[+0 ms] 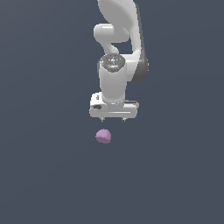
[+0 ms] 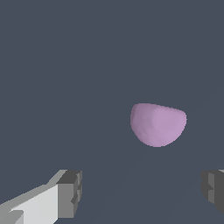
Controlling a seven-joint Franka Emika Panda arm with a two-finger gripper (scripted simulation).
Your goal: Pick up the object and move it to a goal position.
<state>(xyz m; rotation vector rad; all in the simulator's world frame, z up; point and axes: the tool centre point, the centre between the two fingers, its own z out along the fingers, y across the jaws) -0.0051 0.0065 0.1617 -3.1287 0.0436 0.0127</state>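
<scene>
The object point(image 1: 103, 136) is a small light-purple faceted lump lying on the dark grey floor. My white gripper point(image 1: 113, 119) hangs just above and slightly behind it, a little toward the exterior view's right, and does not touch it. The jaws stand wide apart and hold nothing. In the wrist view the object point(image 2: 158, 124) lies ahead of the gripper point(image 2: 142, 192), off the line between the two grey fingertips point(image 2: 70, 192), nearer the other fingertip point(image 2: 213, 190). No goal marker shows.
Only the flat dark grey floor point(image 1: 43, 175) surrounds the object. The white arm point(image 1: 117, 52) rises behind the gripper toward the top of the exterior view.
</scene>
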